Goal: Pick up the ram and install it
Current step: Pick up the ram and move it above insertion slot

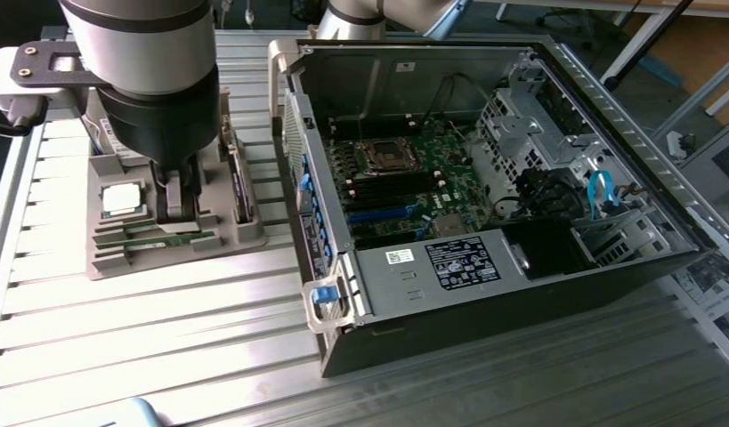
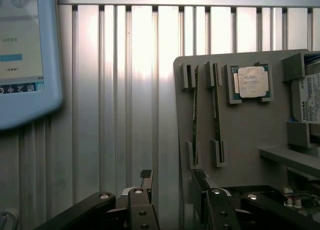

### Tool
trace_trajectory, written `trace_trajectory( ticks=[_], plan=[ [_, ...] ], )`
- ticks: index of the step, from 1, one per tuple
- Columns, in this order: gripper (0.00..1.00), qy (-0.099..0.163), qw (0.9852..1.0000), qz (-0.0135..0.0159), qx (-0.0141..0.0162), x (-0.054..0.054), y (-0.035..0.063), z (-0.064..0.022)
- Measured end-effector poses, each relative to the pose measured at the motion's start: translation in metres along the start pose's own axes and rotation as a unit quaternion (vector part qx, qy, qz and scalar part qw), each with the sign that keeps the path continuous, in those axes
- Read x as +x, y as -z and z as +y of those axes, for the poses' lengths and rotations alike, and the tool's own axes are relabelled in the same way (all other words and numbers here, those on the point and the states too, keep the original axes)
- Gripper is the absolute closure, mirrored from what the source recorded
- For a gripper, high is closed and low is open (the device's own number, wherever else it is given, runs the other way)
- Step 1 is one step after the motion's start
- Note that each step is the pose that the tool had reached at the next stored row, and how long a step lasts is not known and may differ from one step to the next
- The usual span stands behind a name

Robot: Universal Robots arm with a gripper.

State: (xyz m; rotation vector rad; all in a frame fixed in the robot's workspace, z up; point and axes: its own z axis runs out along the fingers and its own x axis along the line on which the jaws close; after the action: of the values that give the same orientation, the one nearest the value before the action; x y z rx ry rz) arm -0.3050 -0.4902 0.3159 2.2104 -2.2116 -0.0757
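Two ram sticks (image 2: 195,115) (image 2: 216,110) stand on edge in slots of a grey holder tray (image 2: 250,135); in the exterior view they are thin green strips (image 1: 168,241) at the tray's near end. My gripper (image 2: 172,186) hangs just above that tray, open, with nothing between its fingers. One black finger (image 2: 200,182) is over the tray's edge near the end of a ram stick, and the other finger (image 2: 145,182) is over the slatted table. In the exterior view the gripper (image 1: 178,203) is low over the middle of the tray (image 1: 115,262). The open computer case shows the motherboard (image 1: 400,173) with its memory slots (image 1: 382,191).
A square silver processor (image 2: 251,82) and a hard drive with a white label (image 2: 310,102) share the tray. The open black case (image 1: 519,294) stands at the exterior view's right on the slatted aluminium table (image 1: 139,338). A light blue screen device (image 2: 22,60) lies on the table.
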Motion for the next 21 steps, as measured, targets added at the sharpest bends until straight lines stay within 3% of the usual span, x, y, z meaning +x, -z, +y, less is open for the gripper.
trace_trajectory(
  ticks=[21],
  plan=[
    [0.56,0.0,1.0,0.0,0.0,0.0001,-0.0044,-0.0002]
  ],
)
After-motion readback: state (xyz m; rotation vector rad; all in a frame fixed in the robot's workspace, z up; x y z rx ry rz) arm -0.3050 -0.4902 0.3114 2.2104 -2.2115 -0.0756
